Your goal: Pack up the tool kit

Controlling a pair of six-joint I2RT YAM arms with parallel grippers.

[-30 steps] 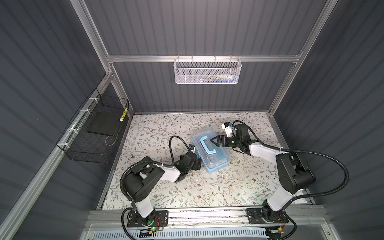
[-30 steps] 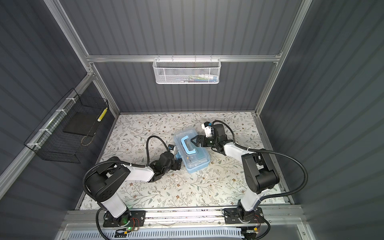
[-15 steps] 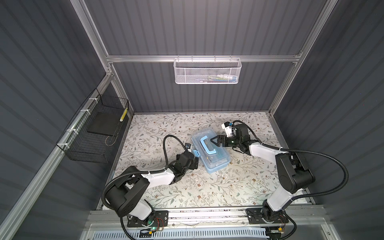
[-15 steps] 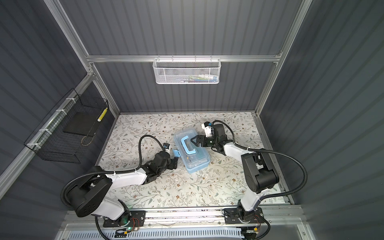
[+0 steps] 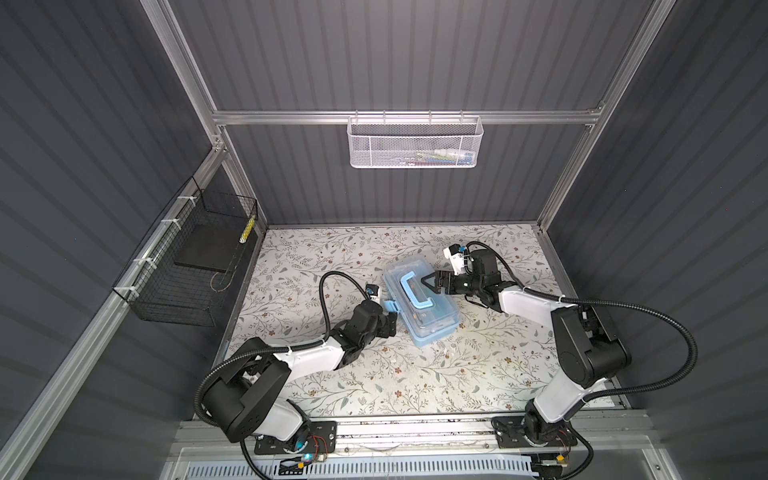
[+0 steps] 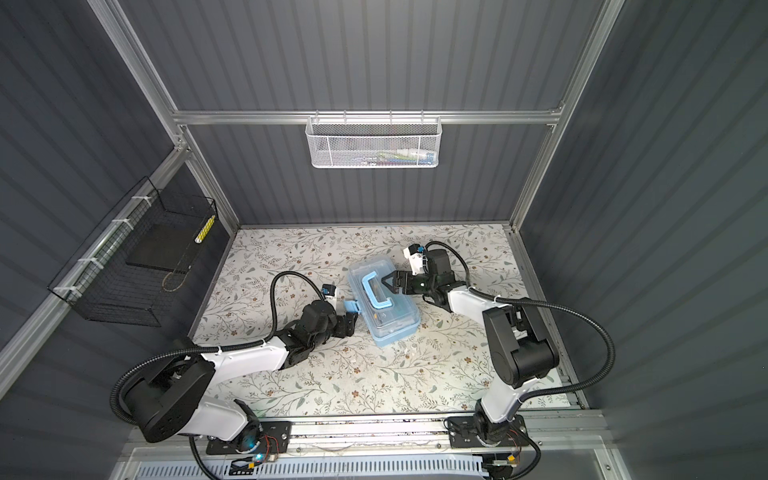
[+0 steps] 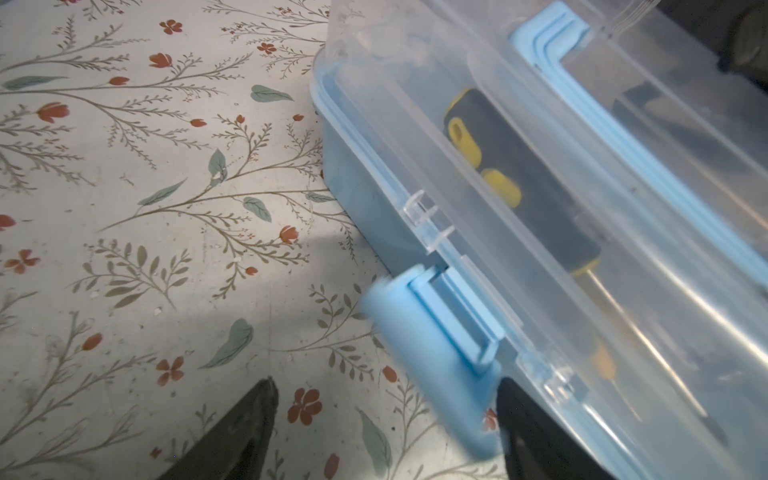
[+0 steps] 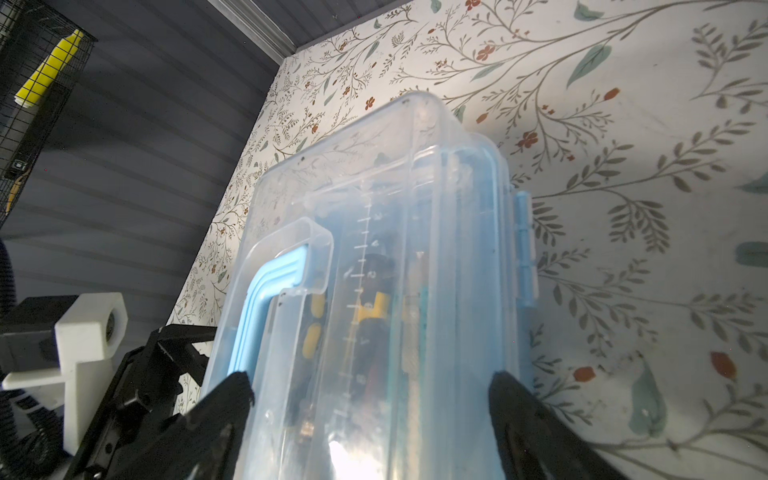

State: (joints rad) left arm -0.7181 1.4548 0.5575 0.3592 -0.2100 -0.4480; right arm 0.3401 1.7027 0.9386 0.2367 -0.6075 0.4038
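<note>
Dark grey ribbed walls close in a counter [image 5: 415, 374] with a flower pattern. The tool kit [image 5: 436, 324] stands near its middle, turned a little diagonal in both top views. Its clear lid [image 8: 374, 166] lies down on the light-blue box, and the blue handle [image 5: 415, 291] lies flat on top. Through the lid, the left wrist view shows a screwdriver [image 7: 511, 178] with a black and yellow grip lying inside. The left end effector [image 5: 390, 324] is low on the counter at the side of the box that faces the left arm. Its jaws stand well apart, and the blue latch [image 7: 432, 365] sticks out from the box between them. One finger is just beside the latch and the other is apart from it, so nothing is clamped. The right end effector [image 5: 428, 282] reaches over the lid from the opposite side with its jaws spread wide. One finger is at the handle and the other near the hinged edge, and neither grips anything. I cannot tell whether these tips press on the lid. A white mesh basket [image 5: 415, 143] hangs on the back wall, and a black wire basket [image 5: 191, 257] hangs on the left wall.
</note>
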